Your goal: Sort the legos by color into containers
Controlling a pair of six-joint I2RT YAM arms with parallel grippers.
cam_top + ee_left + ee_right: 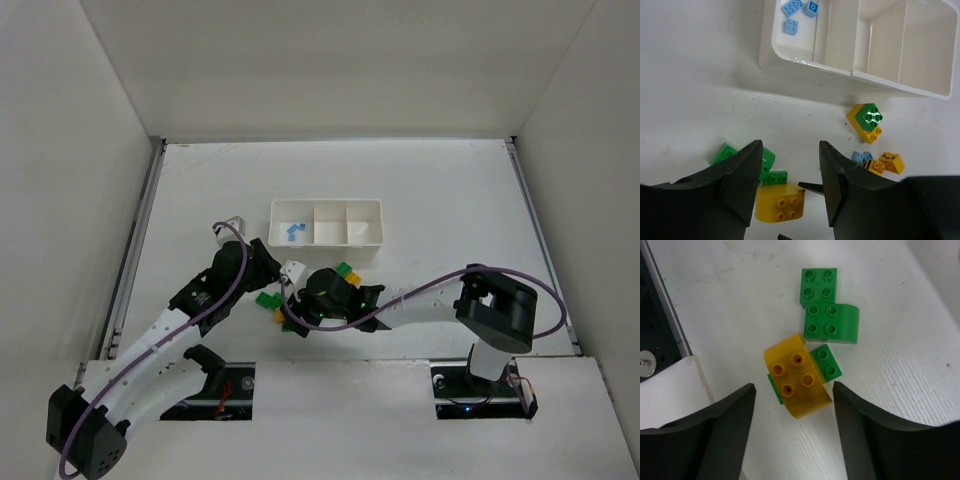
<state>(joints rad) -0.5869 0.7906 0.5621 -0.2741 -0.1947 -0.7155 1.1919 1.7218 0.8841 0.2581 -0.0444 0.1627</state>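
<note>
From above, the white tray [326, 204] sits on the table [450, 190] with blue bricks [292, 232] in its left compartment. Loose legos [266, 299] lie just near of it, where both my arms meet. My left wrist shows my left fingers [746, 180] apart and empty above a yellow brick [779, 202] and green bricks [771, 170]. My right wrist shows my right fingers [727, 432] apart, with the yellow brick untouched in the gap ahead, lying over a small green brick [827, 362].
</note>
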